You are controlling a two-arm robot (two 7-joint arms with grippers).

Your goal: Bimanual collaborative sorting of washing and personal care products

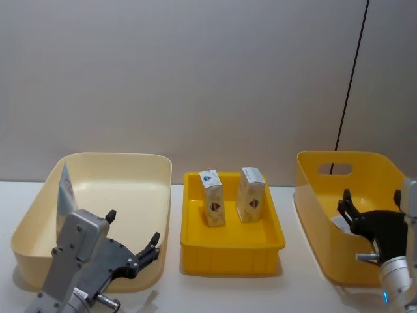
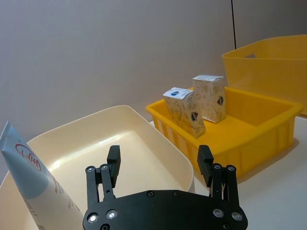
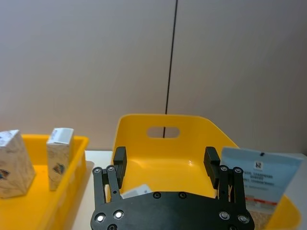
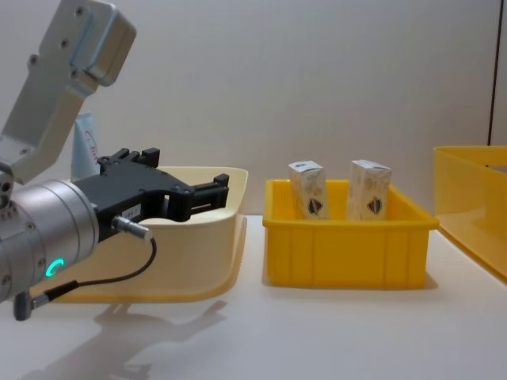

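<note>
Both the left gripper [image 1: 133, 250] and right gripper [image 1: 370, 210] hang spread and empty; the 2 cartons [image 1: 212, 197] mid-tray look light, crushable, best pinched across flat sides.

A lab-like test bench: bare grey wall [image 1: 195, 78], plain white table [image 4: 317, 332], sorting bins [image 1: 231, 248].

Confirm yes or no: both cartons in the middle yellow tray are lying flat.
No: both cartons stand on end in the middle yellow tray, the left one tilted a little.

Two cartons [image 1: 212, 197] [image 1: 251, 194] upright in middle bin, tube [image 1: 65, 189] leaning in tub
</note>
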